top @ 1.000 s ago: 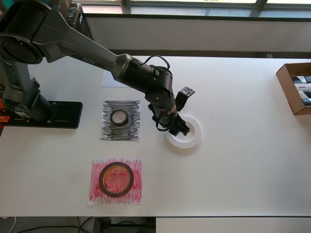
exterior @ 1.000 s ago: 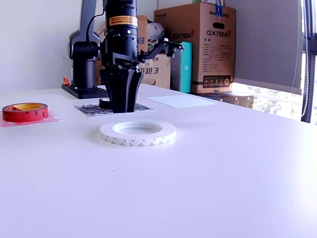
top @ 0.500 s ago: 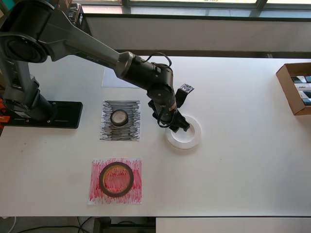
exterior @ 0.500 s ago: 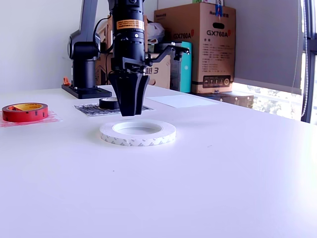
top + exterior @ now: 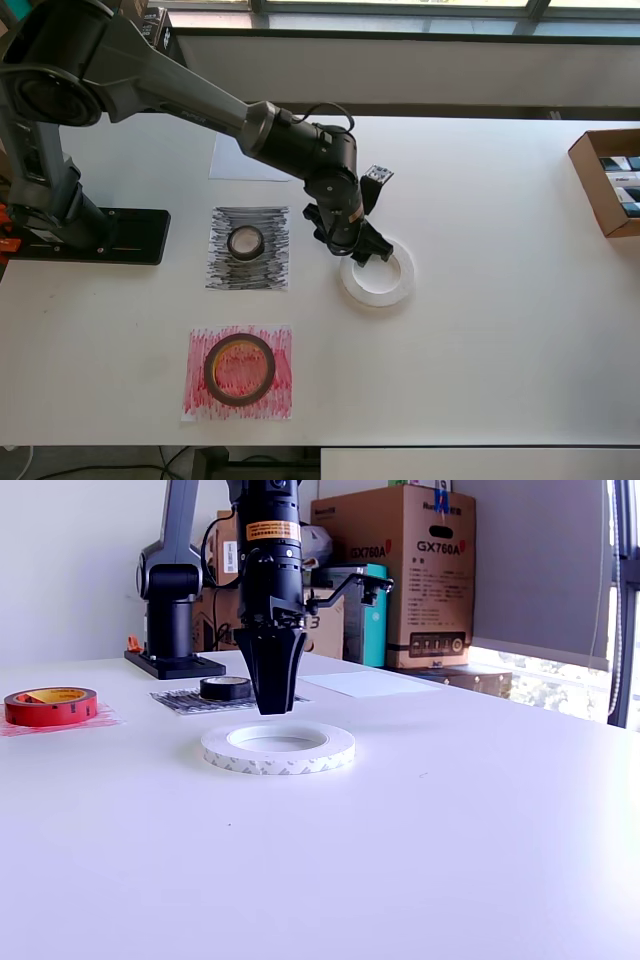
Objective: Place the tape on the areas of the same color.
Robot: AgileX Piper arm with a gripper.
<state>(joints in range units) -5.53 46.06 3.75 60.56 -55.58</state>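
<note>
While the gripper point(image 5: 271, 705) hangs just above the far rim of the white tape ring point(image 5: 278, 748), its fingers are open, pinching nothing. The ring lies flat on the bare table point(image 5: 500, 330), well apart from the plain white sheet point(image 5: 240, 160) where it belongs. The black roll point(image 5: 245, 242) already sits on the black-scribbled sheet point(image 5: 248, 249), and the dark-red roll point(image 5: 240, 369) on the red-scribbled sheet point(image 5: 238, 372).

One risk I judge: if poorly lined up, a descent would strike the rim instead of straddling it, shoving or tipping the ring. A thin, wide ring may also swing or slip from a one-sided pinch.

Readable writing: "GX760A" on the tall cardboard box point(image 5: 405, 575); a smaller box shows a "3". The arm's orange label is too small to read.
</note>
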